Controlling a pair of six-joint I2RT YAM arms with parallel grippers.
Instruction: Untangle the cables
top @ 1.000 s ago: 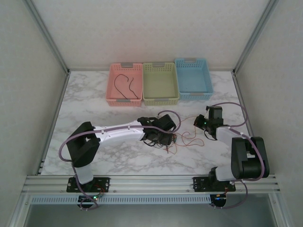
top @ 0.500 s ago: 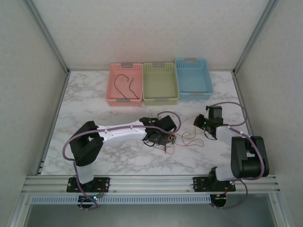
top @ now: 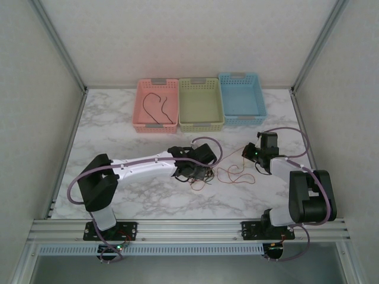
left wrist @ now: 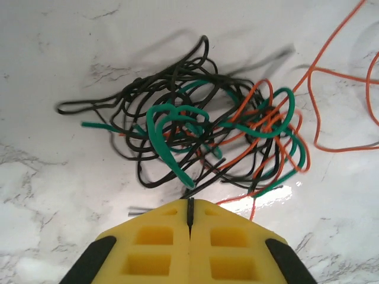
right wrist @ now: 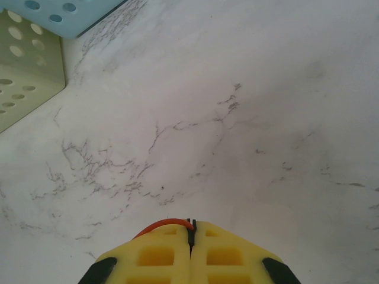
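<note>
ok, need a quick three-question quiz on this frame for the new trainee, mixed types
1. True or false: a black cable lies in the pink basket.
2. Which colour of cable runs into the shut right gripper? A green, B orange, C black.
3. Fill in: the tangle lies on the table just ahead of the ___ gripper's fingertips.

Key
1. True.
2. B, the orange cable.
3. Left: the left gripper, also shut.
</note>
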